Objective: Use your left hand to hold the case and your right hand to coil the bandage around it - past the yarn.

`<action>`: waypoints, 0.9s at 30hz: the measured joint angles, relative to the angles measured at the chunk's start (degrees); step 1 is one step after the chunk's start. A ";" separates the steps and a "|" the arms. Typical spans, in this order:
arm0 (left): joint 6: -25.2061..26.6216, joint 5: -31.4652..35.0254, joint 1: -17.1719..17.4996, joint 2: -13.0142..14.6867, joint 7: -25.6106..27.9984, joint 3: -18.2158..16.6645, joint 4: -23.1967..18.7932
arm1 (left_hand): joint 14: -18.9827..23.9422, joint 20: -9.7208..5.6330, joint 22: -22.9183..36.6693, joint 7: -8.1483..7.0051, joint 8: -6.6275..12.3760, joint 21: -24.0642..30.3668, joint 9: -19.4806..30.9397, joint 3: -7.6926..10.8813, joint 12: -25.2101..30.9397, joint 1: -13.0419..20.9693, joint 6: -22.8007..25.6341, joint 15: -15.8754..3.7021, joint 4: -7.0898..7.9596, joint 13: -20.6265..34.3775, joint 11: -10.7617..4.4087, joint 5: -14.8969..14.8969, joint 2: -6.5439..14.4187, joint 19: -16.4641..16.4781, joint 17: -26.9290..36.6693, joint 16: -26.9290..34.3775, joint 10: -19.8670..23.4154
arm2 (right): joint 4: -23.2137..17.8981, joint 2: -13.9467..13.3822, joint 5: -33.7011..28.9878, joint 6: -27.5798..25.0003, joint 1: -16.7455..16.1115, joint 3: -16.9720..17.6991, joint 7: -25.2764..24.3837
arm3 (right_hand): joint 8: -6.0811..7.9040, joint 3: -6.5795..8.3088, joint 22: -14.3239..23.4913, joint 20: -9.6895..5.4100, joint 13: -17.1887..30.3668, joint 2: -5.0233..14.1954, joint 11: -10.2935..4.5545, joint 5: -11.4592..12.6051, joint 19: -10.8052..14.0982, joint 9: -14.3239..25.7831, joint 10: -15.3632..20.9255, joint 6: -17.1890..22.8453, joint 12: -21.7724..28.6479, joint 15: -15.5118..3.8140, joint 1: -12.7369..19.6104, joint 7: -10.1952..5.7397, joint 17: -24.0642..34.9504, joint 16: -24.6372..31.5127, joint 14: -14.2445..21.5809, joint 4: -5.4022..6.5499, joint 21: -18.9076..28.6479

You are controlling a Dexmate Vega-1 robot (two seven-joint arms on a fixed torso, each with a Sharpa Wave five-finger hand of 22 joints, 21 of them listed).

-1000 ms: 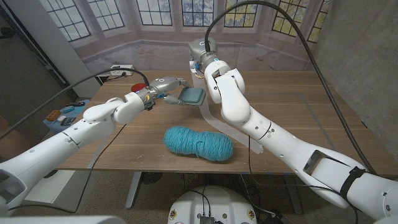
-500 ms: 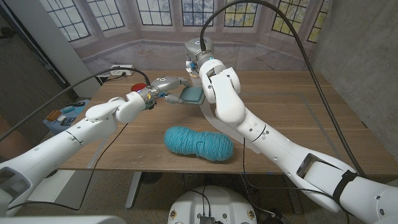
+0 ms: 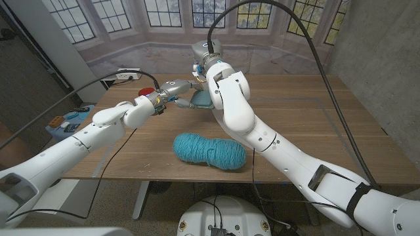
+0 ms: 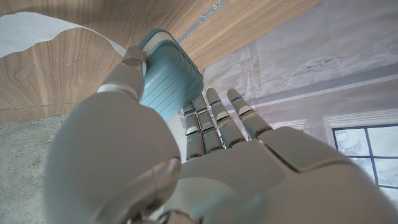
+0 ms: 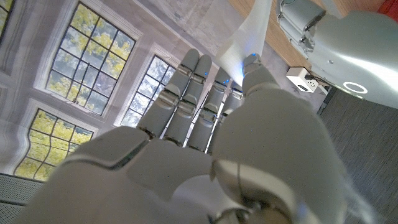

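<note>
My left hand (image 3: 172, 88) grips the teal ribbed case (image 3: 199, 99) by one end and holds it well above the table, past the teal yarn skein (image 3: 210, 151). The left wrist view shows the case (image 4: 169, 84) between the thumb and fingers of my left hand (image 4: 205, 162), with the white bandage (image 4: 43, 34) trailing over the wood. My right hand (image 3: 203, 67) is raised over the case's far side. In the right wrist view my right hand (image 5: 205, 137) pinches the translucent bandage (image 5: 249, 31) between thumb and fingers. My right forearm hides much of the bandage in the head view.
A white power strip (image 3: 128, 76) and a red object (image 3: 148, 91) sit at the table's back left. A blue box with buttons (image 3: 67, 122) lies off the left edge. My right arm crosses the table (image 3: 315, 118) diagonally just right of the yarn.
My right hand and forearm have swung left and farther back over the case, carrying the bandage with them. The left hand and the case have stayed put.
</note>
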 measured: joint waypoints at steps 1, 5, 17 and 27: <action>0.00 0.00 -0.02 -0.02 0.00 0.03 0.03 | 0.00 0.00 0.00 0.00 0.00 0.00 0.00 0.00 0.00 0.00 0.00 0.00 0.00 0.00 0.00 0.00 0.00 0.00 0.00 0.00 0.00 | 0.00 0.00 -0.07 0.01 0.00 0.00 0.06 | 0.00 -0.17 0.00 0.00 -0.02 0.00 0.18 0.00 0.00 0.00 0.18 0.00 0.10 0.00 0.00 0.00 0.00 0.00 0.00 -0.17 0.00; -0.03 -0.03 -0.13 -0.12 0.00 0.14 0.14 | 0.00 0.00 0.00 0.00 0.00 0.00 0.01 0.00 0.25 0.00 0.00 0.00 0.00 0.00 0.00 -0.05 0.00 0.00 0.00 0.00 0.00 | -0.53 0.51 -0.72 0.28 -0.43 0.14 0.55 | 0.00 -0.32 0.00 0.04 0.21 -0.01 0.25 0.00 0.04 -0.01 0.25 0.30 0.46 0.00 -0.01 0.30 0.27 0.00 0.00 -0.32 0.00; 0.25 -0.16 -0.15 -0.33 0.07 0.36 0.08 | 0.00 0.00 0.00 -0.02 0.01 0.00 0.03 0.00 0.45 0.00 -0.02 0.00 0.00 -0.02 0.00 0.08 0.00 0.00 -0.28 0.00 0.00 | -2.41 1.79 -1.53 1.19 -1.72 0.54 0.78 | -0.01 -0.32 0.00 -0.01 0.34 0.15 0.55 0.00 0.42 0.03 0.55 0.52 0.46 -0.01 0.15 0.52 0.26 0.27 0.41 -0.32 0.00; 0.59 -0.16 -0.02 -0.51 0.39 0.42 -0.10 | 0.00 0.00 0.00 0.00 0.01 0.00 -0.01 -0.08 0.43 0.00 0.00 0.00 0.08 -0.05 0.00 0.08 0.00 0.00 -0.28 0.00 0.00 | -3.18 3.07 -1.73 1.73 -2.23 0.69 0.57 | -0.01 -0.32 0.00 -0.09 0.34 0.07 0.56 0.00 0.51 0.02 0.56 0.61 0.46 -0.18 0.37 0.62 0.26 0.27 0.58 -0.32 0.00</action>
